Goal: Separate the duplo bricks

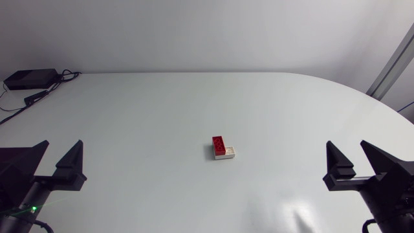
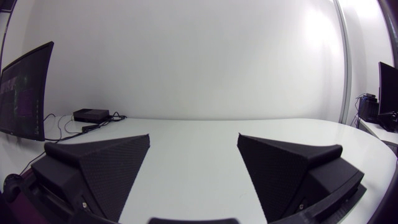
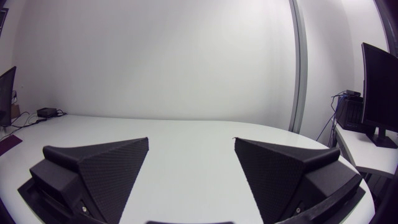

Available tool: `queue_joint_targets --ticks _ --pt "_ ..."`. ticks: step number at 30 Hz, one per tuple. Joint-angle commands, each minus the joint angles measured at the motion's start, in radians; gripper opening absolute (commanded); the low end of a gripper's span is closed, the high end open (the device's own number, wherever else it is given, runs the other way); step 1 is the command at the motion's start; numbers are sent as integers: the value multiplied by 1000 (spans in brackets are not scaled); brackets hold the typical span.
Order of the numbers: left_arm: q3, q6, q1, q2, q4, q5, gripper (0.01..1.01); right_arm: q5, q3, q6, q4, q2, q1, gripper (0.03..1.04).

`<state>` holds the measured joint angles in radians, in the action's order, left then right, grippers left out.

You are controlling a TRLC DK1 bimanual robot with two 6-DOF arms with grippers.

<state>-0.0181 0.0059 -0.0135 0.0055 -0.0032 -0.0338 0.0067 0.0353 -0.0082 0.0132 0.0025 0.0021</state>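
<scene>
L gripper: fingers spread wide over bare tabletop, at near-left edge of white table. R gripper: fingers likewise wide apart, at near-right edge. Red duplo brick is stacked on white duplo brick, an L-shaped pair mid-table, well apart from both grippers. Black box w/ cables at far-left corner.

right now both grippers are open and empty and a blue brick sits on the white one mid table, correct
Not blue. The head view shows a red brick on the white brick in the middle of the table. The rest holds: the left gripper and right gripper are open and empty.
</scene>
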Motion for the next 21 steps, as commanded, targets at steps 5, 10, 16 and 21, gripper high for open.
queue_joint_targets --ticks 5,10,16,21 --pt "17 -6 14 -18 -4 0 985 -13 -35 2 -19 -7 16 998" --pt "15 28 12 -19 -6 0 985 -14 -37 -3 -18 -10 32 998" --pt "-43 37 15 -19 -44 0 984 -14 -3 -12 -36 -10 45 997" --pt "-117 37 18 -4 -78 0 975 -14 52 -12 -71 -7 47 997"
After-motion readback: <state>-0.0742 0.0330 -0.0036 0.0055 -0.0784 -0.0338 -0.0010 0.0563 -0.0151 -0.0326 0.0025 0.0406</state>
